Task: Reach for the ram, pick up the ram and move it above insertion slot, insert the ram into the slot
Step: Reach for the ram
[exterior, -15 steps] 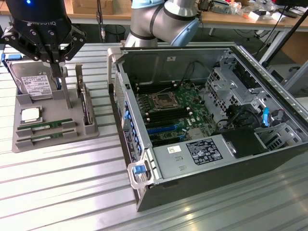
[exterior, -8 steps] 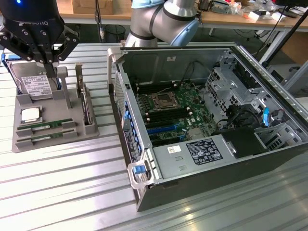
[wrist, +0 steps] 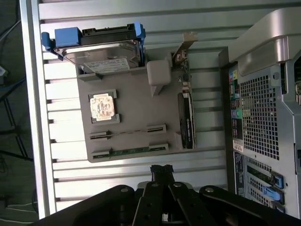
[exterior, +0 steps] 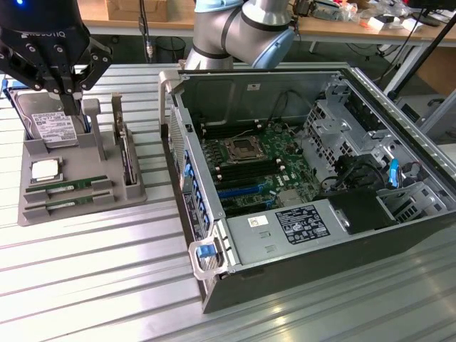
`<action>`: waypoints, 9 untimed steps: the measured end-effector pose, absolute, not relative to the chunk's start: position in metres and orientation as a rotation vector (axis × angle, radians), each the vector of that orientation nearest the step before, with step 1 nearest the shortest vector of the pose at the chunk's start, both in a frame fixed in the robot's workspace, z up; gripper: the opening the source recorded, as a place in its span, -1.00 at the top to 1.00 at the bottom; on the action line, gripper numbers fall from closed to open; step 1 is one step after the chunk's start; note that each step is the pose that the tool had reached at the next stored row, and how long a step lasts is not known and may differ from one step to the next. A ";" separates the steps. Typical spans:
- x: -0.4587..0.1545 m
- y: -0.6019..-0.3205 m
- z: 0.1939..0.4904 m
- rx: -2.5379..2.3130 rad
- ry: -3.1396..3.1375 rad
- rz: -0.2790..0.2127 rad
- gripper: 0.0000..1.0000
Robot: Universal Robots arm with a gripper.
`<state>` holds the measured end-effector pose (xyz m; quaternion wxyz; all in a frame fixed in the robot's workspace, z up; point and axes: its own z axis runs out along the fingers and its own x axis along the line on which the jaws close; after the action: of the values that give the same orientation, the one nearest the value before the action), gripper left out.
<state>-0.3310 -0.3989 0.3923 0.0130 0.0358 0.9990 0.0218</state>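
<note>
now pincer (exterior: 70, 107) closed tight, empty, above grey tray (wrist: 136, 108); ram (exterior: 68, 187) lying in tray, untouched.

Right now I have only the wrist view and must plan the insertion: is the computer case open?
Observer: Yes, the case lies open, its green board showing.
Operator: Where are the long black sockets?
Observer: The black sockets run along either side of the square processor socket.
Operator: And the blue ones?
Observer: The blue sockets sit between the processor socket and the labelled power box.
</note>
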 end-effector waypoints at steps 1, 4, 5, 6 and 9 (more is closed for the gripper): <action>-0.331 -0.399 0.392 0.094 3.114 0.068 0.79; -0.331 -0.399 0.392 0.032 3.116 0.069 0.79; -0.331 -0.399 0.392 0.017 3.116 0.069 0.79; -0.331 -0.399 0.392 0.003 3.116 0.069 0.79; -0.331 -0.399 0.392 -0.049 3.117 0.070 0.79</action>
<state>-0.3310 -0.3989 0.3923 0.0119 -0.0158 0.9996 0.0224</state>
